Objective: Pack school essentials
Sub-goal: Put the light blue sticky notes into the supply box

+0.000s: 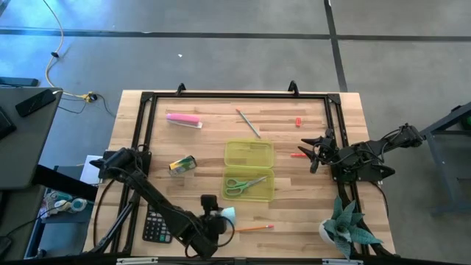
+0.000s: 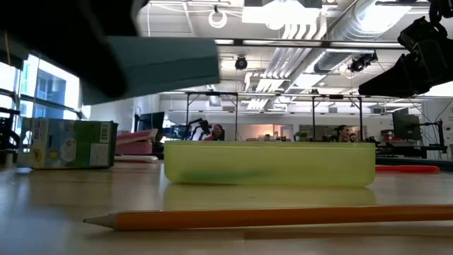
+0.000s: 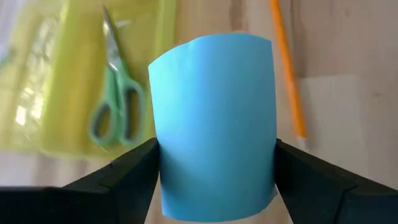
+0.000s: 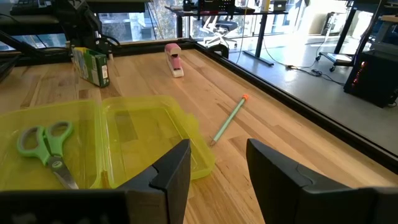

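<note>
My left gripper [image 1: 219, 218] is near the table's front edge, shut on the light-blue note pad [image 3: 211, 118]. The pad also shows in the low view [image 2: 159, 65]. The open yellow-green case [image 1: 249, 169] lies mid-table with the green-handled scissors [image 1: 245, 184] in its near half. The orange pencil [image 1: 254, 229] lies on the table just right of my left gripper. The crayon box [image 1: 182, 165] stands left of the case. The greenish pencil [image 1: 248, 123] and the small red piece [image 1: 298, 121] lie toward the far edge. My right gripper [image 4: 217, 174] is open and empty, right of the case. My left gripper pinches the note pad by two opposite side edges [image 3: 159, 163], one finger on each side. The fingers [image 3: 127, 171] come from above, slanting down. The pad bows outward between them. In the low view it is lifted clear of the table.
A pink block [image 1: 184, 119] lies at the far left. A red stick [image 1: 298, 154] lies by my right gripper. A calculator [image 1: 156, 227] is at the near left and a potted plant [image 1: 346, 228] at the near right. A black frame [image 1: 143, 125] borders the work area.
</note>
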`<state>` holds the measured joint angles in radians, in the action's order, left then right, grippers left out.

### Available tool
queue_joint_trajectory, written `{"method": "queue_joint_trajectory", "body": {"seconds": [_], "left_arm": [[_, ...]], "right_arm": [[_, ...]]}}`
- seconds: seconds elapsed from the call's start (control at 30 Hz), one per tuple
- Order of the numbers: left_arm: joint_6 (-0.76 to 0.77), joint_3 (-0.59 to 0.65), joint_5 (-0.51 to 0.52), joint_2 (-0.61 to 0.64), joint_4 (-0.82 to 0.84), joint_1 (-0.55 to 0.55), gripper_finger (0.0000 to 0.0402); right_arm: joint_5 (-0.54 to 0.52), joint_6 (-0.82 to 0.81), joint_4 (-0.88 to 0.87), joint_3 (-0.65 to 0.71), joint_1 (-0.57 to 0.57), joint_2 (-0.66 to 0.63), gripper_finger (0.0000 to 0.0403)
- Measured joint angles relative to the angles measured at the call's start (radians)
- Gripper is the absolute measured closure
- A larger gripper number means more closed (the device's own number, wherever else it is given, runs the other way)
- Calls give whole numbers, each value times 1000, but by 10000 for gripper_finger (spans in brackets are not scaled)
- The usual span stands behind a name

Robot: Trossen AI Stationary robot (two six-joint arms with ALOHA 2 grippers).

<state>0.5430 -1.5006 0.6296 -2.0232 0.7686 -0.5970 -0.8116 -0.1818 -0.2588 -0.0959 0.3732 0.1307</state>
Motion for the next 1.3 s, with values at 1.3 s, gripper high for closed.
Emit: {"method": "queue_joint_trajectory", "body": {"seconds": [1.3], "left_arm": [[-686, -16, -660, 7, -307, 521, 119]], "right_arm": [[3, 0, 0, 0, 0, 21, 256]]}}
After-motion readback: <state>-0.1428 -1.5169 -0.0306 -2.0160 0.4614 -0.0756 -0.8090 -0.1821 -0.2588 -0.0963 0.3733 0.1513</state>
